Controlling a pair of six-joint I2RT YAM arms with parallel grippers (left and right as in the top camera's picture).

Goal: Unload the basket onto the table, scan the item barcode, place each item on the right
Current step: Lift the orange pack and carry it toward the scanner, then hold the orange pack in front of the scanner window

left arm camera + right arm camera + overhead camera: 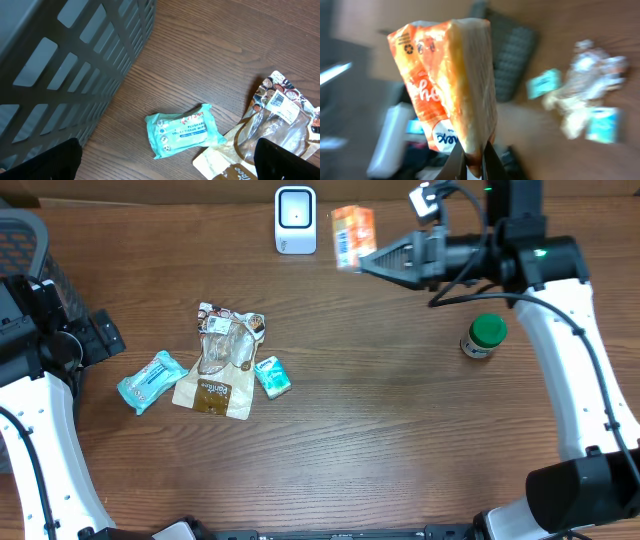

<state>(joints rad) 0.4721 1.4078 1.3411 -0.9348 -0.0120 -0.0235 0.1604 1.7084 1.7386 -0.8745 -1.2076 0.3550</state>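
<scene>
- We see the right arm (560,330) stretched level over the table, with the right gripper (366,262) clamped on the bottom edge of the orange packet (352,235).
- The left gripper (100,332) hangs beside the basket (20,240), jaws wide apart and empty.
- The scanner (295,220) stands just ahead of the right jaws.
- The packet sticks up from those jaws, blurred.

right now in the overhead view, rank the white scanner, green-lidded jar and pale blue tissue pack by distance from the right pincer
1. white scanner, top centre
2. green-lidded jar, right side
3. pale blue tissue pack, far left
</scene>
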